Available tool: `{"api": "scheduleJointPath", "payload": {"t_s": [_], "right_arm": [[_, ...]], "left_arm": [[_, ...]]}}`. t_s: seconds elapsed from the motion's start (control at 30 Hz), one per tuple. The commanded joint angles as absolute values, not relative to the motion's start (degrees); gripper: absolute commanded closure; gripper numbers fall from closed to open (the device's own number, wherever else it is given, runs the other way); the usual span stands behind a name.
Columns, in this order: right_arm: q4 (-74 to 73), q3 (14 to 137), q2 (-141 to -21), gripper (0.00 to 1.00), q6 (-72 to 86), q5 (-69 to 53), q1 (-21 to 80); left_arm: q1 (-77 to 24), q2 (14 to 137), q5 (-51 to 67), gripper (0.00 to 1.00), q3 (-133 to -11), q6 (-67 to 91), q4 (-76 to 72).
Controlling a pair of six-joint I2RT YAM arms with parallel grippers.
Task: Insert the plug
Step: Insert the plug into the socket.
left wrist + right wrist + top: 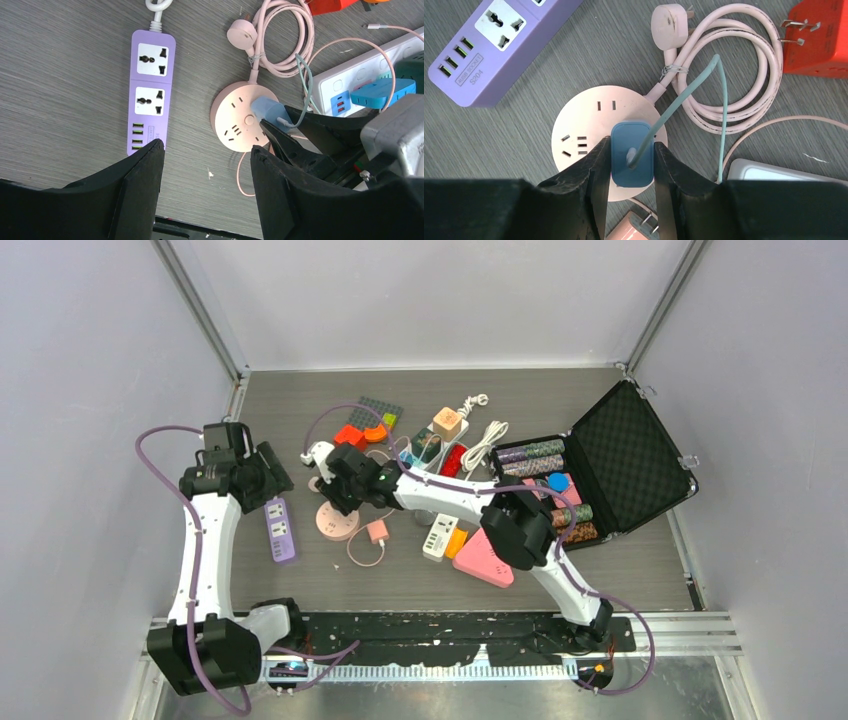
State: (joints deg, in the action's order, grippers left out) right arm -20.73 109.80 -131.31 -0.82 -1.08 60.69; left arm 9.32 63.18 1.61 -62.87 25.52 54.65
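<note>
**Right gripper clamps plug at round socket**

Top view: our right gripper reaches over the pink socket. The left gripper hangs near the purple strip, at the socket's 9 o'clock.

Left wrist: the left gripper's jaws stand apart, empty, above the bench. The blue plug sits at the socket's 2 o'clock.

Right wrist: both fingers pinch the plug over the socket face, toward 4 o'clock. We cannot see its pins.
</note>
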Motion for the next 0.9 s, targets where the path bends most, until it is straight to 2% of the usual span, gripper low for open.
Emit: {"api": "scheduleJointPath", "payload": {"t_s": [0.0, 0.67, 0.87], "right_arm": [[-26.6, 101.4, -136.0, 0.95, 2.3, 1.3, 61.9], [-27.0, 88.9, -140.8, 0.95, 6.6, 6.2, 64.7], [-28.9, 90.7, -140.4, 0.95, 7.4, 8.4, 64.6]], "left_arm": [[9.8, 63.4, 2.4, 0.36, -63.9, 25.3, 53.4], [10.3, 63.5, 2.7, 0.36, -63.6, 25.2, 53.3], [10.4, 63.5, 2.8, 0.36, -63.6, 25.3, 53.3]]}}
